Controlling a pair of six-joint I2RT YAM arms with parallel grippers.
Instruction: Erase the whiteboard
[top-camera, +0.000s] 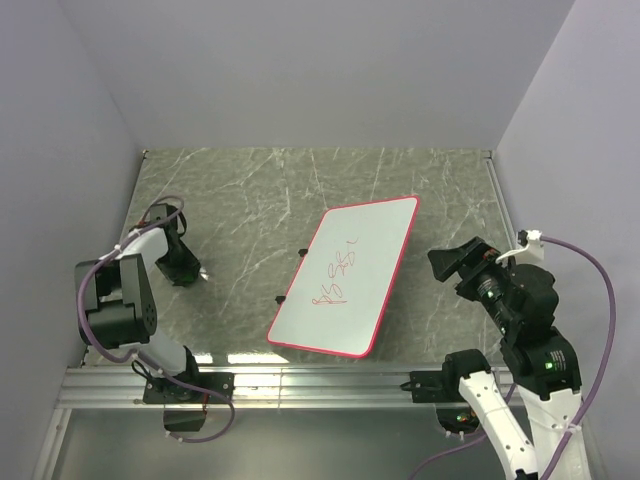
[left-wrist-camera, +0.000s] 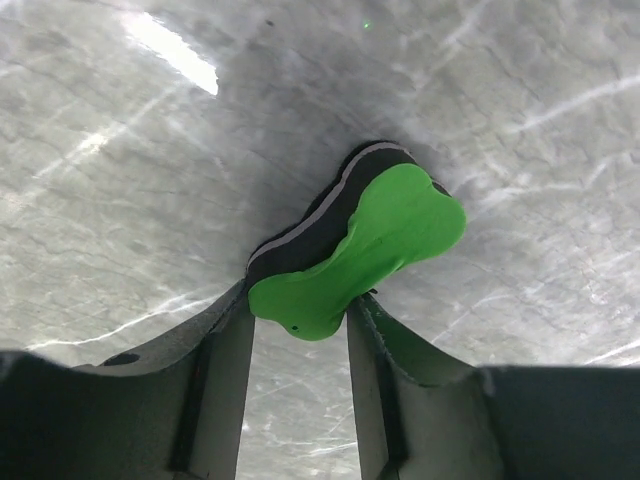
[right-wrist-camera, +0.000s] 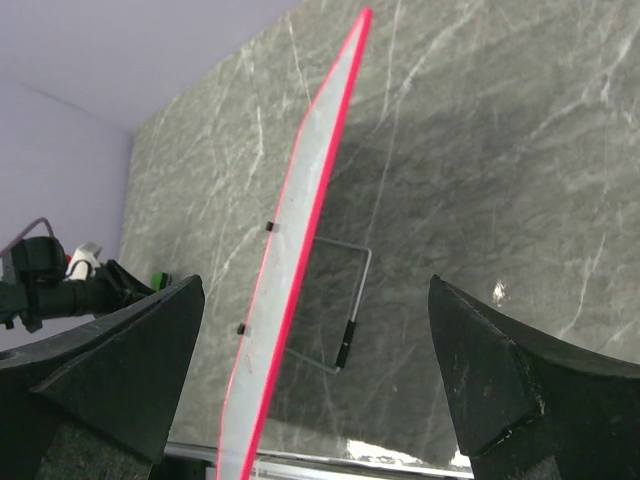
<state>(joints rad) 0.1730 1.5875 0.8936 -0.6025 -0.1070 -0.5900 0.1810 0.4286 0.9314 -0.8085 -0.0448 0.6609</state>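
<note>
Between the fingers (left-wrist-camera: 225, 370) of the left gripper (left-wrist-camera: 298, 318), pinched at its near end, a green eraser (left-wrist-camera: 385, 235), black underside showing, low at the left side of the grey marbled table (top-camera: 240, 200); fingers (right-wrist-camera: 130, 350) of the right gripper (right-wrist-camera: 316, 290) spread wide, grasping nothing; framed between them in the wrist view, the whiteboard (right-wrist-camera: 295, 215), edge-on, tilted, propped on a wire stand (right-wrist-camera: 345, 330); from above, whiteboard mid-table, red scribbles (top-camera: 337, 278) near its centre; right gripper just beside its right edge, not touching.

A green eraser (left-wrist-camera: 390, 240) — marbled table (top-camera: 240, 200) (perhaps stone).
</note>
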